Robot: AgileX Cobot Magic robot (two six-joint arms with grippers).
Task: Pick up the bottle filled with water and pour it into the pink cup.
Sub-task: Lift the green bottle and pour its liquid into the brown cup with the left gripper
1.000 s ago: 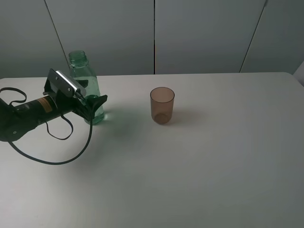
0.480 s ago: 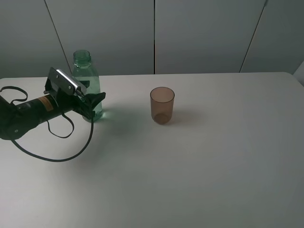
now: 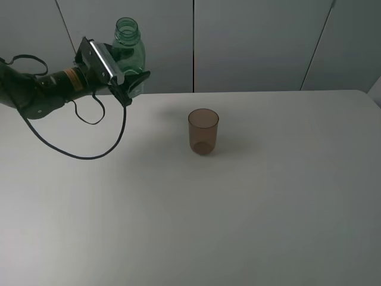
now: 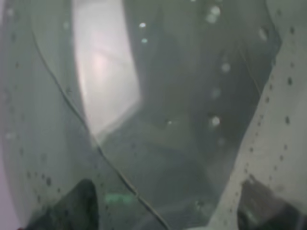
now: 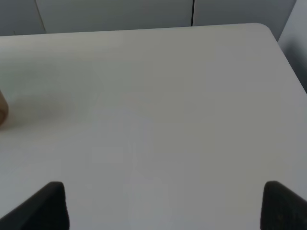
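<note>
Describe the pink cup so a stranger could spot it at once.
Start from the wide white table. Near its middle, slightly toward the back wall, the pink cup stands upright and alone. It is short, brownish-pink and see-through, unlike the taller green bottle held aloft by the left gripper.

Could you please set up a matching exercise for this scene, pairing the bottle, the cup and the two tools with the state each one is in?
Things:
1. bottle
2. cup
3. left tool
4. right tool

States:
A. open, above the table, holding nothing
B. standing upright on the table
C. held in the air, clear of the table
D. shut on the bottle

Pairs: 1-C, 2-B, 3-D, 4-A.
</note>
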